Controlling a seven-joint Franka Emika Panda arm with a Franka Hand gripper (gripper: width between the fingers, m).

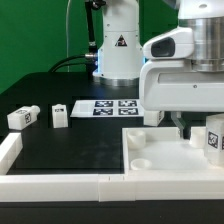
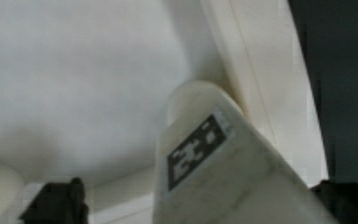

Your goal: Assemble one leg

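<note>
A white leg [image 1: 213,138] with a square tag stands upright at the exterior view's right, over the near right corner of the large white tray-like piece [image 1: 165,165]. My gripper [image 1: 200,130] hangs right at it. In the wrist view the leg [image 2: 220,150] rises between my two dark fingers [image 2: 55,203], close to the tray's raised rim [image 2: 247,50]. The jaws stand wide, with a gap between one finger and the leg; the fingertips are at the bottom of the frame. Two more legs [image 1: 22,117] [image 1: 60,113] lie on the black table at the left.
The marker board [image 1: 105,107] lies flat at the back centre, before the robot's base [image 1: 118,45]. A low white wall [image 1: 60,185] runs along the front and up the left side [image 1: 8,150]. A round socket [image 1: 140,160] shows in the tray.
</note>
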